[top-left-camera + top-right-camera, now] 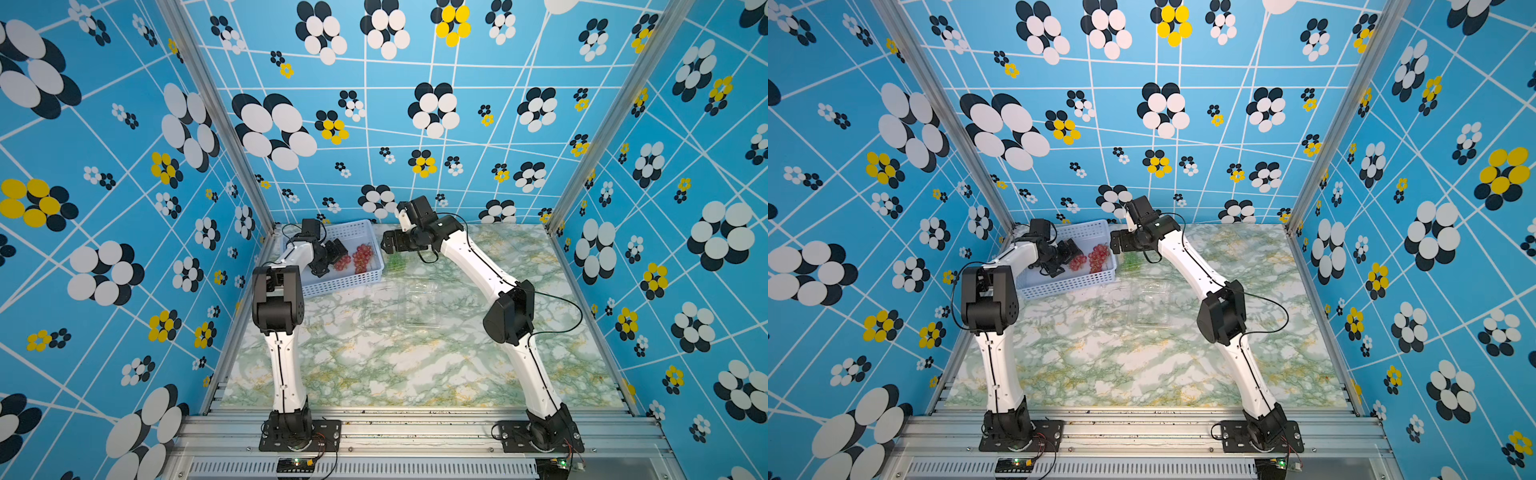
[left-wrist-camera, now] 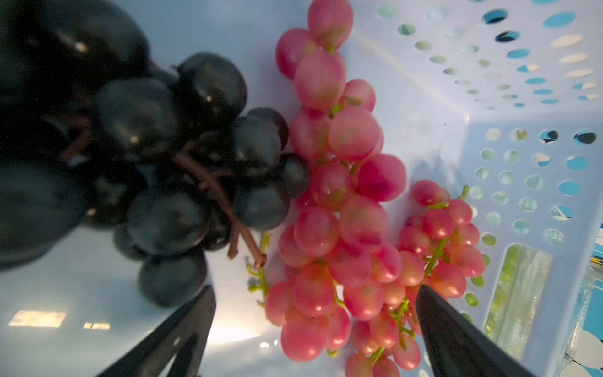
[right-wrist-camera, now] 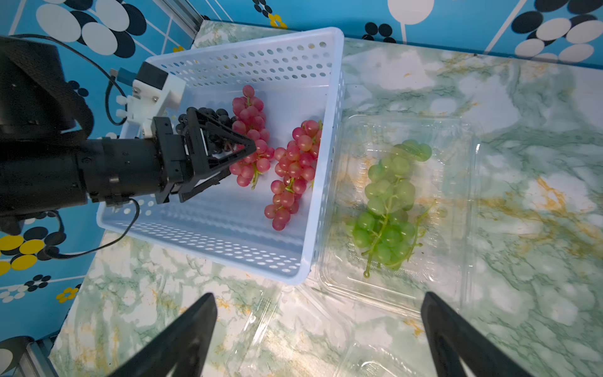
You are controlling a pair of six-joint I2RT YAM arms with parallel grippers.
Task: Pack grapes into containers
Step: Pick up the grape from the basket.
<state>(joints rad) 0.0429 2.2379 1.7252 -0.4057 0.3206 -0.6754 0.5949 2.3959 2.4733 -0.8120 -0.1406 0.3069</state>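
The left jaws are standing wide apart and empty, straddling a glossy pinkish-red grape bunch [image 2: 332, 196] lying in the pale blue perforated plastic basket [image 3: 261, 68]. Its long axis is running far-to-near, stalk pointing toward the robot. Closing here is probably risking snagging the touching blue-black bunch [image 2: 182, 163]; the right jaws are hovering apart, empty.

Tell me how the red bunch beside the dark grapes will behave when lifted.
The red bunch is probably floppy: berries sit on thin green stems. Glossy round skins look slippery, so a grip might slip. It touches the dark bunch, which may get dragged.
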